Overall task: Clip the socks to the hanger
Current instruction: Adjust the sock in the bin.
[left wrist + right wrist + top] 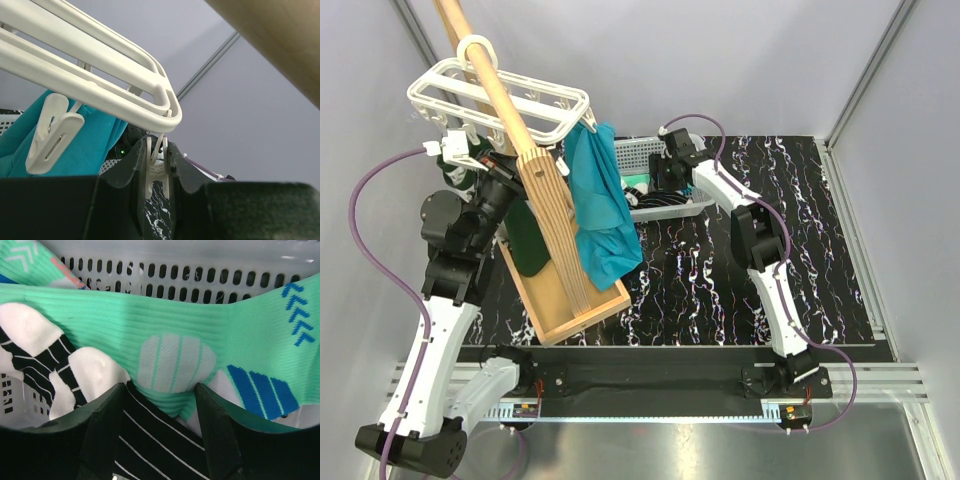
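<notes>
The white hanger (pixel 500 95) hangs by its round hook on the wooden pole at the back left. My left gripper (pixel 460 150) is raised under its near corner. In the left wrist view the left gripper (pixel 156 160) is shut on one small white clip (pixel 156 172) that hangs from the hanger's frame (pixel 100 85). My right gripper (pixel 665 175) is down in the basket. It stands open (pixel 160 395) over the socks, with the edge of a mint green sock (pixel 165 320) and a black striped sock (pixel 160 440) between its fingers.
The socks lie in a grey mesh basket (pixel 640 150), its perforated wall (pixel 200 275) just behind them. A teal cloth (pixel 600 210) hangs from the hanger's right end, above the slatted wooden stand (pixel 555 250). Another free clip (pixel 52 132) hangs left of the held one.
</notes>
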`<action>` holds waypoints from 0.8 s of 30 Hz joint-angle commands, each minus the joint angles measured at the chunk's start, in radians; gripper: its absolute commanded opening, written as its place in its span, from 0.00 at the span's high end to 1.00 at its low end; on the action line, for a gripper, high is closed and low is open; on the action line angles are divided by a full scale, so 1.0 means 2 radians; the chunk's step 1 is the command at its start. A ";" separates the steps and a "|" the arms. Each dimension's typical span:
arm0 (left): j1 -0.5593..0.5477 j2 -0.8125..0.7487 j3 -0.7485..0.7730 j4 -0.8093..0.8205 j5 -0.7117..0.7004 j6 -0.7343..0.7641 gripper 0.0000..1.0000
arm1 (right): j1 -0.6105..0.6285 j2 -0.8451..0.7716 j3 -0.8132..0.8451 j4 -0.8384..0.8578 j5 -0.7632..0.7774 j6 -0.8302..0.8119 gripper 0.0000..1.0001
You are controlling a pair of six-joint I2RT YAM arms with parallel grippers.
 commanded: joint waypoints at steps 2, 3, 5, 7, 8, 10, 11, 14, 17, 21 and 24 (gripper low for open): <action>-0.001 -0.002 0.024 0.004 0.012 0.008 1.00 | -0.002 -0.030 -0.023 0.007 -0.033 0.016 0.36; -0.001 -0.002 0.026 -0.001 0.015 0.011 1.00 | -0.001 -0.029 -0.028 0.009 -0.030 0.018 0.41; -0.001 0.001 0.031 -0.004 0.019 0.012 1.00 | -0.001 -0.029 -0.032 0.007 -0.011 0.021 0.47; -0.001 0.001 0.030 -0.004 0.023 0.011 1.00 | -0.001 -0.032 -0.022 0.004 0.006 0.018 0.58; -0.001 0.001 0.029 -0.002 0.023 0.010 1.00 | -0.002 -0.036 -0.017 0.005 0.010 0.015 0.65; -0.001 -0.003 0.019 0.003 0.024 0.007 1.00 | -0.001 -0.043 0.004 0.005 0.029 0.004 0.78; -0.001 -0.005 0.017 0.006 0.022 0.003 1.00 | -0.001 -0.045 0.014 0.004 0.036 -0.001 0.85; -0.001 -0.007 0.016 0.004 0.023 0.003 1.00 | -0.006 -0.054 0.045 -0.006 0.082 -0.006 1.00; -0.002 -0.009 0.020 -0.005 0.022 0.008 1.00 | -0.022 -0.063 0.053 -0.001 0.096 0.011 1.00; -0.002 -0.009 0.024 -0.008 0.031 0.009 1.00 | -0.046 -0.054 0.052 0.013 0.063 0.038 0.88; -0.002 -0.012 0.022 -0.009 0.032 0.008 1.00 | -0.052 -0.041 0.057 0.008 0.047 0.028 0.43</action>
